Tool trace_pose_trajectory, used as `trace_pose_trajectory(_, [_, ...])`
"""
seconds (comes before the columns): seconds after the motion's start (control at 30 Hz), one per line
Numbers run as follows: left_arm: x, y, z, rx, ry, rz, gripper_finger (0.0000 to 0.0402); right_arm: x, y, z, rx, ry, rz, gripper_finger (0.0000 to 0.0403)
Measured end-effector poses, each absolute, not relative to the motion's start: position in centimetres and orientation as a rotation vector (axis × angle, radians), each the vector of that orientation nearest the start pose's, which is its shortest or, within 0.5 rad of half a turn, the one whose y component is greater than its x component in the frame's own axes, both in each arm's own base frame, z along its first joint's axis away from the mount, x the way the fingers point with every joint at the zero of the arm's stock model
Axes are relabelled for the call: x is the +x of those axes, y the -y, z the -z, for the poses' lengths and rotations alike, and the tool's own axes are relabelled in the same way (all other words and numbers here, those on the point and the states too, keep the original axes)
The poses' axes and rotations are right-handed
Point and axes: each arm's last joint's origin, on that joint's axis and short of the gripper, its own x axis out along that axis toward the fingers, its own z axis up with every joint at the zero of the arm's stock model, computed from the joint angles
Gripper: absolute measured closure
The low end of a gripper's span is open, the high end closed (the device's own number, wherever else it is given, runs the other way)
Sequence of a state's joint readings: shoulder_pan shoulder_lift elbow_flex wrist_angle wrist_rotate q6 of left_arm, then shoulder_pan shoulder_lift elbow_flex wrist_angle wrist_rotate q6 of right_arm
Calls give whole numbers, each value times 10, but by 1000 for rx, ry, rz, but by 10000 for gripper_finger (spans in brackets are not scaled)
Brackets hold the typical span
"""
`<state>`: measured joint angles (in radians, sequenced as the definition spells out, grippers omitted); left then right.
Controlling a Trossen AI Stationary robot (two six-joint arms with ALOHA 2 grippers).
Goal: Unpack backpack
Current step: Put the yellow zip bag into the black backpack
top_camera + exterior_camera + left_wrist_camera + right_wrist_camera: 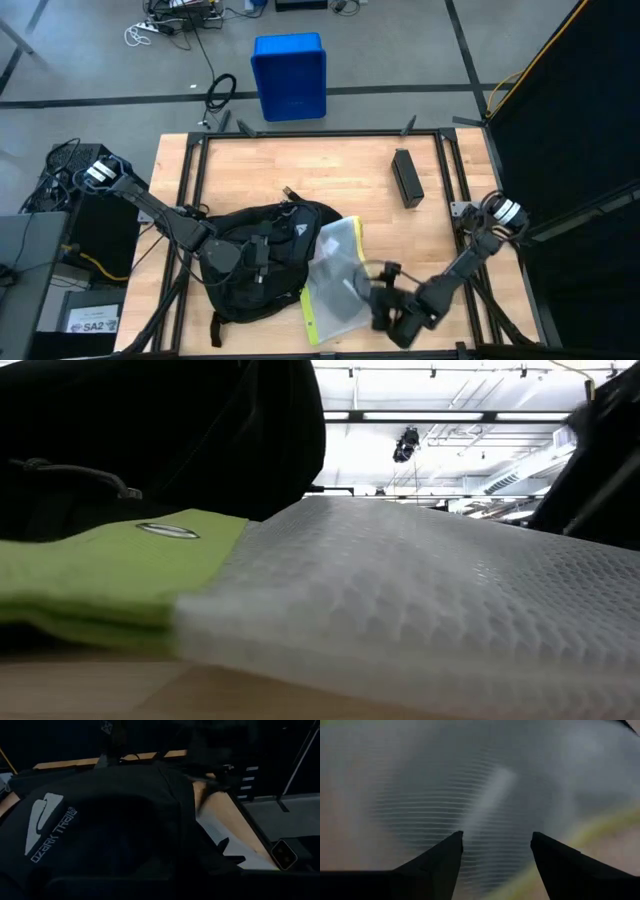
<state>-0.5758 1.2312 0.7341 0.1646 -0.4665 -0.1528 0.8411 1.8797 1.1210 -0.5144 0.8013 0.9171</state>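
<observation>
Black backpack (262, 262) hiding left gripper (243, 254), grip unclear, right gripper (496, 851) spread over mesh pouch (338, 275)

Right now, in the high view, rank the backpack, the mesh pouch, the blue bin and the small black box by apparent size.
1. backpack
2. mesh pouch
3. blue bin, sits lower on the floor, so unsure against the pouch
4. black box

low down at table height: a translucent mesh pouch (420, 590) with a lime green edge (110, 575) fills the near view, lying on the wooden table (120, 695). the black backpack (170, 430) bulks up behind it on the left. a dark shape (600, 470) intrudes at far right. ceiling lights (430, 400) show beyond.
</observation>
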Motion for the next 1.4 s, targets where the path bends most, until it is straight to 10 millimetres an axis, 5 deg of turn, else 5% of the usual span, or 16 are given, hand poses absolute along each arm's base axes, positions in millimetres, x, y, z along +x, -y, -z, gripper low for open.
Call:
trace_pose_trajectory(0.2, [229, 133, -257, 1, -300, 89, 401, 255, -222, -148, 15, -885, 392, 184])
trace_pose_trajectory(0.57, [229, 133, -257, 4, -309, 89, 401, 238, -210, -213, 167, -681, 153, 193])
trace_pose_trajectory(0.8, [228, 133, -256, 6, -314, 89, 401, 204, -172, -170, 429, -594, 122, 203])
trace_pose_trajectory(1.0, [228, 133, -256, 6, -314, 88, 401, 188, -141, -130, 621, -631, 184, 175])
trace_pose_trajectory(1.4, [229, 133, -258, 0, -295, 92, 401, 242, -127, -103, 777, -671, -92, 98])
